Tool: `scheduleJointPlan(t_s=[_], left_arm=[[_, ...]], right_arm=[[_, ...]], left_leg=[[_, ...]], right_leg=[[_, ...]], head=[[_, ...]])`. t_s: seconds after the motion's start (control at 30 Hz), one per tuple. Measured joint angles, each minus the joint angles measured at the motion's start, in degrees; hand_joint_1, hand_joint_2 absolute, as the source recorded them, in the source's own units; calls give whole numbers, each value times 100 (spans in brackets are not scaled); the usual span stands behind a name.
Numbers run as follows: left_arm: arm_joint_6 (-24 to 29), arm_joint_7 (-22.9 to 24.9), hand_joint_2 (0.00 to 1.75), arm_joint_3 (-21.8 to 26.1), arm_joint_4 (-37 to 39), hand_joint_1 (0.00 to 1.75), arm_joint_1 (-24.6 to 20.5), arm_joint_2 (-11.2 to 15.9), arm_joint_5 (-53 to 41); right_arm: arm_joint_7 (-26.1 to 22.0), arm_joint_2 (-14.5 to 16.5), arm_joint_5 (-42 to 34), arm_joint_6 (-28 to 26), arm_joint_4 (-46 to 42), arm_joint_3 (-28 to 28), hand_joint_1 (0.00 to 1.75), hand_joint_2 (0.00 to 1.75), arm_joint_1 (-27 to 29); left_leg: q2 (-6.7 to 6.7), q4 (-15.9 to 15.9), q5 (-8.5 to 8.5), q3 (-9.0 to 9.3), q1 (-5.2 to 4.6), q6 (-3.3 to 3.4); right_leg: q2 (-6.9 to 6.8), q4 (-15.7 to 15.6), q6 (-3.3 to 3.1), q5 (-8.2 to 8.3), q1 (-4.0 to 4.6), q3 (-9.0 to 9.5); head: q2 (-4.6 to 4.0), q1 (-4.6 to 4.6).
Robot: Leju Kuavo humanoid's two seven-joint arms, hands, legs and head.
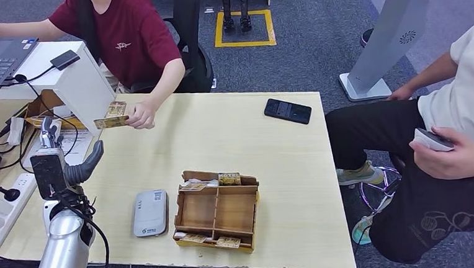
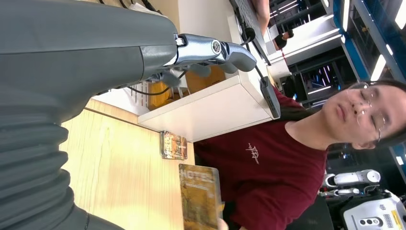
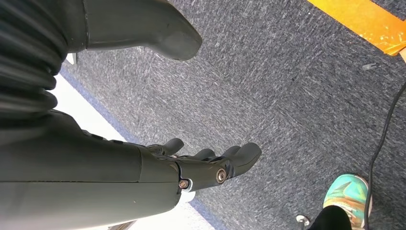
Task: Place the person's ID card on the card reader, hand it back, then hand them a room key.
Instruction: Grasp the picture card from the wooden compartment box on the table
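The person in the dark red shirt (image 1: pixel 130 38) sits at the far side of the surface (image 1: pixel 222 141) and holds a yellowish card (image 1: pixel 111 116) out over its far left part, pinched in one hand (image 1: pixel 141 114). In the left wrist view the same card (image 2: pixel 200 195) is held upright in front of the red shirt, with a second small card (image 2: pixel 173 145) lying flat on the wood close to the white box (image 2: pixel 210 108).

The left robot hand (image 1: pixel 59 158) is raised above the near left corner of the surface, fingers spread and thumb out, holding nothing; it is near the offered card but not touching it. The right robot hand (image 3: pixel 206 163) hangs over grey carpet (image 3: pixel 287 96), its fingers loosely apart and nothing in them.

The grey card reader (image 1: pixel 150 212) lies flat near the front edge, just left of the wooden tray (image 1: pixel 217 211), which has cards tucked along its front and back edges. A black phone (image 1: pixel 288 111) lies toward the far right of the surface. A second person in a white shirt (image 1: pixel 468 95) sits to the right, holding a small device (image 1: pixel 432 139).
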Motion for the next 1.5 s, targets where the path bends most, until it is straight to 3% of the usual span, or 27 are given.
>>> scheduleJointPlan(t_s=[0.27, 0.53, 0.73, 0.87, 1.1, 1.5], left_arm=[[-35, 73, 175, -1, -27, 0, 47, 15, -38], [-1543, -466, 175, -11, -1049, 0, 926, 331, 195], [-2205, -847, 175, -311, -2080, 0, 1655, 666, -689], [-1816, -1108, 175, -775, -2423, 0, 1918, 875, -1920], [-255, -886, 175, -1934, -2525, 0, 2005, 1217, -3863], [-176, -726, 175, -2962, -2380, 0, 1943, 1631, -4020]], right_arm=[[3, 0, -12, -4, 0, -2, 0, 175, 2], [-40, -5, -37, 31, 0, -41, 0, 175, 61], [-123, -16, -45, 116, -1, -86, 0, 175, 64], [-135, -17, -29, 137, -2, -111, 0, 175, 54], [-121, -33, -7, 165, -2, -120, 0, 175, 10], [-45, -114, 2, 226, -4, -120, 0, 175, -9]], left_leg=[[1, 0, 0, 0, 0, 0], [12, -1, -7, -2, 1, -2], [13, -1, -9, -2, 1, -2], [11, -1, -8, -1, 0, -1], [11, -1, -8, 0, 0, -1], [11, -1, -8, 0, 0, -2]], right_leg=[[1, 0, 0, 0, 0, 3], [15, 0, -1, -2, 0, -6], [14, -1, 2, -4, 0, -7], [11, -1, 2, -3, 0, -5], [11, -1, 0, -2, 0, -4], [12, -1, 0, -2, 1, -5]], head=[[1, 1], [0, 1], [0, 1], [0, 1], [0, -1], [0, -1]])
